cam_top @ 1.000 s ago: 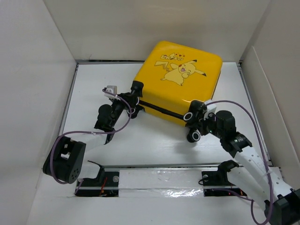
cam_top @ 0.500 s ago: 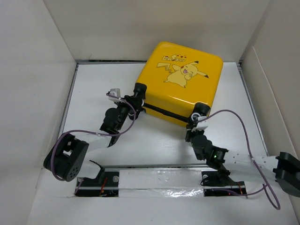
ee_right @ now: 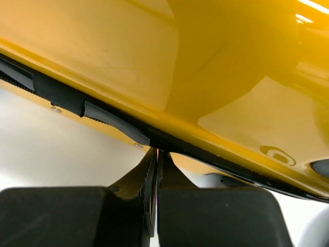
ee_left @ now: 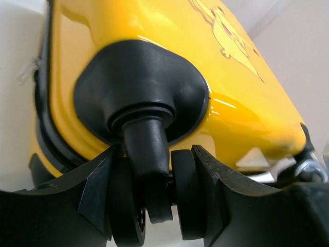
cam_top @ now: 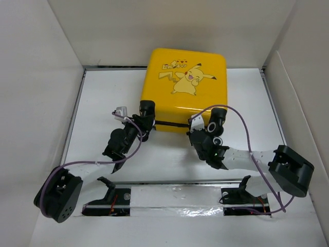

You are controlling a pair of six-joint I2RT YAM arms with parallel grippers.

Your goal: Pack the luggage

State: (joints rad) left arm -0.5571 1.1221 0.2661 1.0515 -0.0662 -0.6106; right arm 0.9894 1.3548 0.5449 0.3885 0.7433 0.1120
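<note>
The luggage (cam_top: 185, 85) is a closed yellow suitcase with a Pikachu print, lying flat at the back middle of the table. My left gripper (cam_top: 145, 116) is shut on the caster wheel (cam_top: 147, 107) at its near left corner. In the left wrist view the fingers (ee_left: 97, 185) clamp the black twin wheel (ee_left: 185, 195) under the yellow shell (ee_left: 154, 31). My right gripper (cam_top: 193, 128) is at the front seam. In the right wrist view its fingertips (ee_right: 157, 154) are pressed together on a thin dark tab at the black zipper line (ee_right: 113, 121).
Another black-and-white caster (cam_top: 217, 119) sticks out at the suitcase's near right corner, beside my right arm. White walls (cam_top: 36, 77) enclose the table on the left, back and right. A mounting rail (cam_top: 175, 198) runs along the near edge.
The suitcase has turned and slid left, and now sits square to the table. My right gripper moved left along the front seam. My left gripper stayed on the wheel.
</note>
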